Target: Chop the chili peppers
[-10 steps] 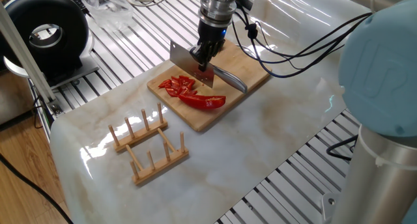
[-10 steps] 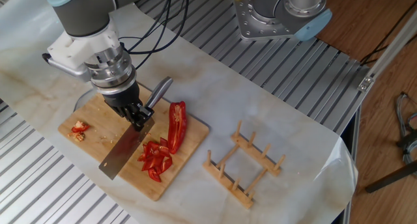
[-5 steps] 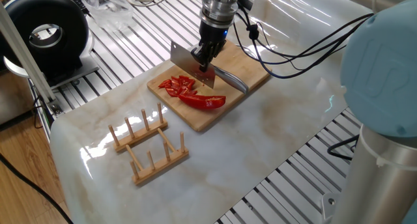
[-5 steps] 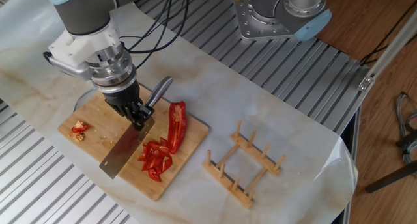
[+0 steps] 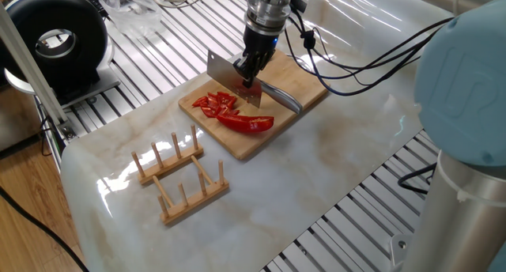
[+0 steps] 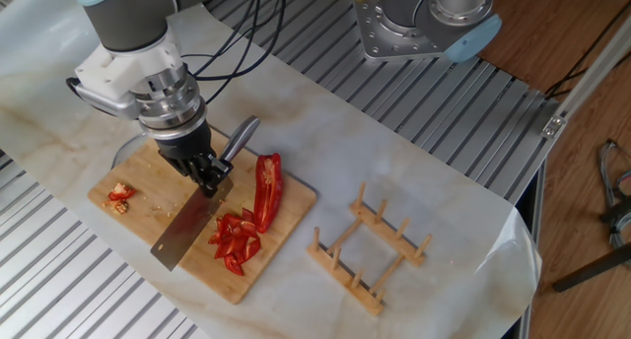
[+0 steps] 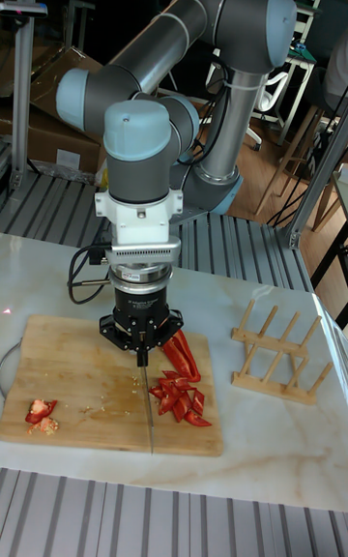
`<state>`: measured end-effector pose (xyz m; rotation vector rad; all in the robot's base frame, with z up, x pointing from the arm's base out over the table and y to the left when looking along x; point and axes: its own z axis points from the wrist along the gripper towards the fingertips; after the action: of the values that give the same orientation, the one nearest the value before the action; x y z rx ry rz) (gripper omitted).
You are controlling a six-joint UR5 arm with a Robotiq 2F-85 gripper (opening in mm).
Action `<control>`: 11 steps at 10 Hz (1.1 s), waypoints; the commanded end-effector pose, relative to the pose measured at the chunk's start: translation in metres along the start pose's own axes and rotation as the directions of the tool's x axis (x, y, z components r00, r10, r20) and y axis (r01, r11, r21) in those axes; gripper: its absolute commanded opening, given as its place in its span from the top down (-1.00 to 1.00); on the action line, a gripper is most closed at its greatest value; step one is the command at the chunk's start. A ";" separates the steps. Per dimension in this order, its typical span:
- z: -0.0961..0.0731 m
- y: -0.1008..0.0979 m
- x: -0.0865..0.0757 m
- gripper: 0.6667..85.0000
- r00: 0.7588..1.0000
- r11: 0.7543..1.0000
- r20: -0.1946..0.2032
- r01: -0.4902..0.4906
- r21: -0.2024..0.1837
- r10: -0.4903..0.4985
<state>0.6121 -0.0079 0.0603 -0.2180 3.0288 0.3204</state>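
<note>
Claw: the claw point(image 6: 209, 179) points straight down over the cutting board point(image 6: 138, 216), its fingers clamped on the spine of a cleaver point(image 6: 187, 231).
Cleaver: blade held on edge, running widthwise across the board; its lower edge sits at or just above the wood, and contact cannot be confirmed. The metal handle point(image 5: 278, 96) extends behind the claw, towards the board's far corner in the one fixed view.
Chili peppers, cut: a heap of small red pieces point(image 6: 237, 240) lies on the board just beside the blade, on the side facing the rack.
Chili peppers, uncut: one long glossy half point(image 6: 267, 189) lies on the board next to the heap, near the board's edge.
Chili scraps: a few red and pale bits point(image 7: 41, 412) rest on the opposite side of the blade, well apart from the heap.
Cutting board: light bamboo, flat on the marbled bench point(image 5: 332, 169).
Rack: a wooden peg rack point(image 5: 180, 177) stands on the bench, apart from the board.
Other: a black round device point(image 5: 55, 39) sits off the bench, on the slatted frame.
</note>
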 end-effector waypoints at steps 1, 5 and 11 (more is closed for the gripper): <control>-0.004 -0.002 -0.001 0.98 1.000 1.000 0.010 0.002 -0.010 -0.002; -0.002 -0.004 -0.006 0.98 1.000 1.000 0.014 0.001 -0.006 -0.001; -0.003 -0.007 -0.006 0.98 1.000 1.000 0.016 0.008 -0.003 -0.007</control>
<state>0.6159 -0.0146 0.0608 -0.2327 3.0197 0.3116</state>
